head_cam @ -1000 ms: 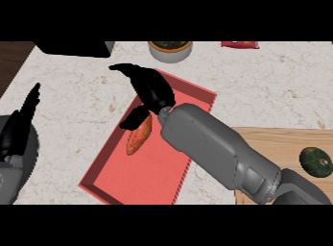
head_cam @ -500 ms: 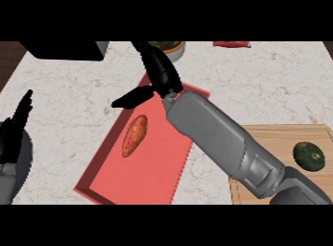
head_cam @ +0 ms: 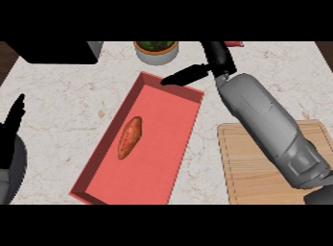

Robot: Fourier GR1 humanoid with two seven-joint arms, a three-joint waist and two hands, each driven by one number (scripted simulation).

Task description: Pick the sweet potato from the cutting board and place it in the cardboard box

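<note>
Tapered sweet potato (head_cam: 130, 137) in shallow red box (head_cam: 191, 113)

White marbled stone tabletop (head_cam: 69, 91). On it: shallow red rectangular box (head_cam: 170, 144), pale wooden cutting board (head_cam: 250, 173), small round potted plant (head_cam: 156, 50), black block (head_cam: 55, 51).

An orange-brown sweet potato (head_cam: 130, 137) lay in the red box (head_cam: 170, 163), set on a white counter (head_cam: 69, 91) veined with tan, while a pale wooden cutting board (head_cam: 248, 178) sat right, black hands on grey forearms, and a cream pot (head_cam: 156, 52) of dark greens far off.
</note>
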